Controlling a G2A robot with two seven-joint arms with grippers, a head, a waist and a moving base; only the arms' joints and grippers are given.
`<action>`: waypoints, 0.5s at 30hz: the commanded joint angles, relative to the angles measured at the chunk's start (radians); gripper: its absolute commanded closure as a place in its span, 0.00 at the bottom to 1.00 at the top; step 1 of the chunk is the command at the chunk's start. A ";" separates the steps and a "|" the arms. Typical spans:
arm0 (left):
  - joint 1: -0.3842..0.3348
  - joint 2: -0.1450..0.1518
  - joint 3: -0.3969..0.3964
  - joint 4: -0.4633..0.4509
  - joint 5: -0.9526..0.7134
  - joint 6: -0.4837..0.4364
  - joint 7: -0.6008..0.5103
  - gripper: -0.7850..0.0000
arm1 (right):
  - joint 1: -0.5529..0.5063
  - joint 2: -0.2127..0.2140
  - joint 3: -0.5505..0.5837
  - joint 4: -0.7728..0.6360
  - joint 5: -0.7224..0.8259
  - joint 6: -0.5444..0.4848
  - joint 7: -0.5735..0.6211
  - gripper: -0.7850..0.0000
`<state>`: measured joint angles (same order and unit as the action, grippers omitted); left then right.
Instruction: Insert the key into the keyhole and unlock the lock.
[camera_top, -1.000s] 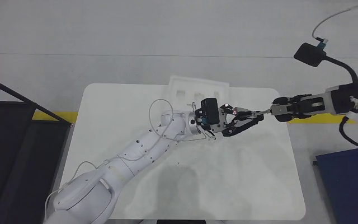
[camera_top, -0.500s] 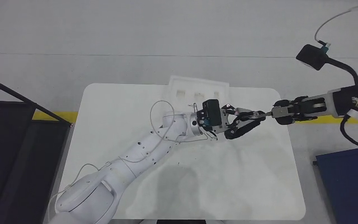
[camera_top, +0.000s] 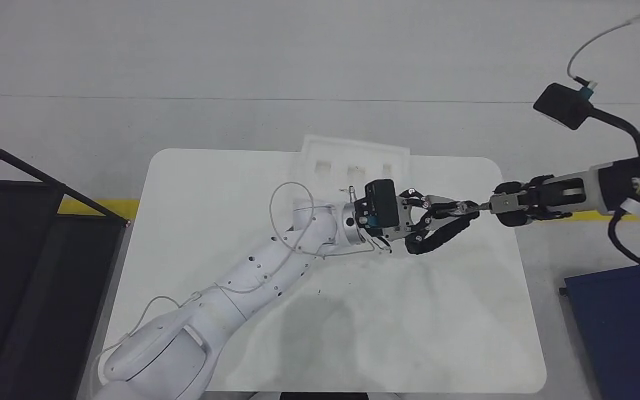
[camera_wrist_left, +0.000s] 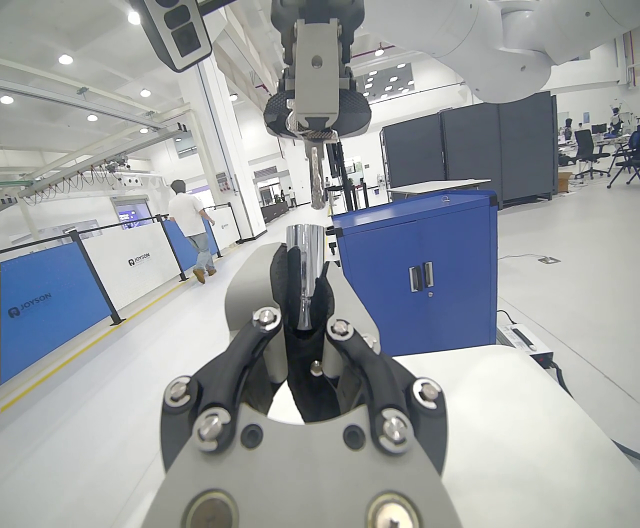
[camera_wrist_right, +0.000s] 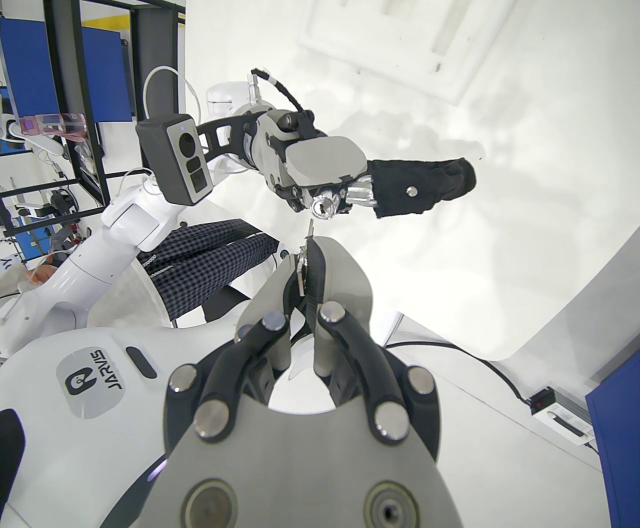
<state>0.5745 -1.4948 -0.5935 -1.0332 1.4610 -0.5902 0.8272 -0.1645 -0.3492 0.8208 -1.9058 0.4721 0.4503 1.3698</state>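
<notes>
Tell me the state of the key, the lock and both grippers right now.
key: clamped in right gripper, tip short of the keyhole
lock: clamped in left gripper, no key inside
left gripper: shut on lock
right gripper: shut on key

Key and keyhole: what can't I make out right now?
Slot angle: right wrist view, too small, glare on the lock; left wrist view, its end faces away.
Key teeth: right wrist view, edge-on inside the right gripper.
Key-to-lock gap: top view, too small.
</notes>
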 joint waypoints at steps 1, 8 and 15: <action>0.001 -0.003 -0.002 0.000 0.003 -0.006 0.001 1.00 | 0.006 0.003 -0.007 -0.001 -0.005 0.002 -0.002 1.00; 0.000 -0.013 -0.005 0.007 0.010 -0.021 0.005 1.00 | 0.022 0.009 -0.024 -0.001 -0.019 -0.002 0.002 1.00; 0.001 -0.023 -0.009 0.017 0.011 -0.037 0.011 1.00 | 0.032 0.009 -0.036 -0.007 -0.024 -0.006 0.006 1.00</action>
<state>0.5756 -1.5164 -0.6017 -1.0168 1.4727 -0.6248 0.8379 -0.1335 -0.3395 0.7861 -1.9115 0.4483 0.4439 1.3761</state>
